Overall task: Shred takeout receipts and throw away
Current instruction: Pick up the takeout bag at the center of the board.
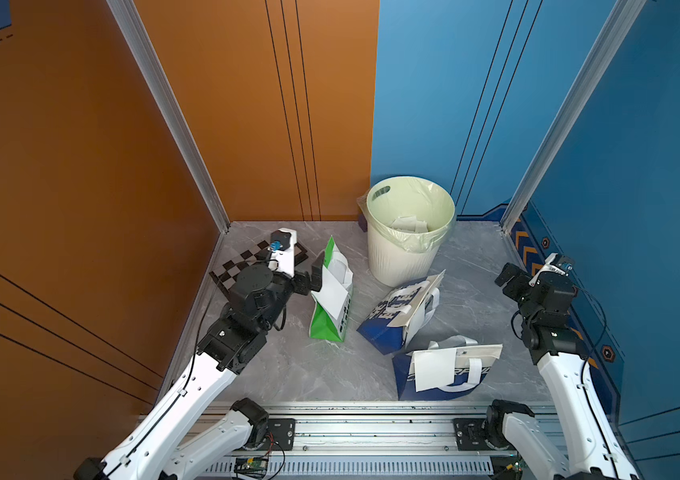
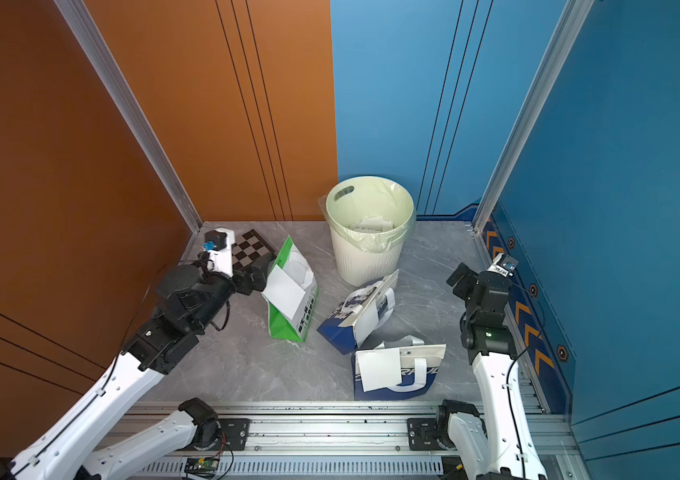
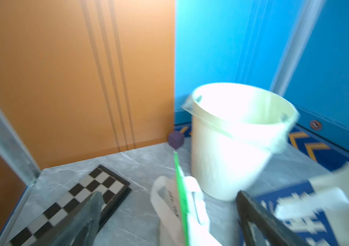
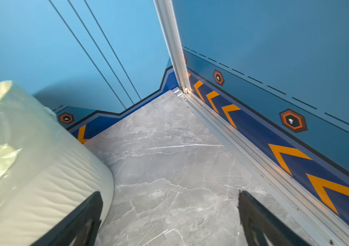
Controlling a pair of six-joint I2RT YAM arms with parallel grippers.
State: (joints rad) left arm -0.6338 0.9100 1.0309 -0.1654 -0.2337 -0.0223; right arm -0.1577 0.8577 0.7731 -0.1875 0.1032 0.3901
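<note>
Three takeout receipts (image 1: 436, 368) are seen untorn: one is on the middle blue bag, one is laid on the near blue bag (image 1: 446, 388), well apart from both jaw pairs. The other receipt (image 1: 332, 291) is propped against the green bag (image 1: 324, 330), just beside the spread jaws of the left gripper (image 1: 316, 276). The right gripper (image 1: 511, 279) is held agape, empty. Beyond, scraps (image 1: 407, 224) are kept in the bin (image 1: 396, 266).

I work in a lab test booth. Printed panels (image 1: 247, 104) stand between aluminium posts (image 1: 166, 104); a metal rail (image 1: 371, 432) carries my arms (image 1: 188, 386).
</note>
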